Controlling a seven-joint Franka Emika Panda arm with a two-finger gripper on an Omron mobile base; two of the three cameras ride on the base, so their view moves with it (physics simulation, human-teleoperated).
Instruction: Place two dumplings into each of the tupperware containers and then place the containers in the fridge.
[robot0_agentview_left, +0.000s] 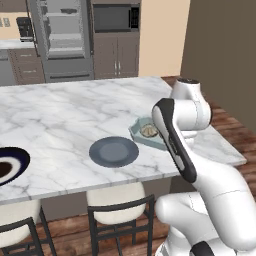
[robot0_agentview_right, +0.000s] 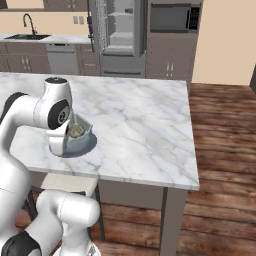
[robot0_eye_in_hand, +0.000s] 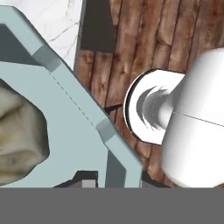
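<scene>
- The pale teal container (robot0_agentview_left: 146, 133) sits right of centre in the left base view, on the marble counter (robot0_agentview_left: 70, 115) near its right end, partly hidden behind the white arm (robot0_agentview_left: 175, 135).
- One dumpling (robot0_agentview_left: 148, 131) lies inside it; in the hand view the dumpling (robot0_eye_in_hand: 19, 135) sits at the left edge, against the container (robot0_eye_in_hand: 78, 131) floor.
- In the right base view the container (robot0_agentview_right: 80, 132) appears at left centre, apparently tilted and raised over the grey-blue round plate (robot0_agentview_right: 82, 147); contact with the plate cannot be confirmed.
- The fingers (robot0_eye_in_hand: 89, 183) show at the bottom edge of the hand view, at the container wall; whether they clamp it cannot be determined.
- The grey-blue round plate (robot0_agentview_left: 114, 151) lies at lower centre of the left base view.
- The fridge (robot0_agentview_left: 62, 37) stands at the upper left with its doors open.
</scene>
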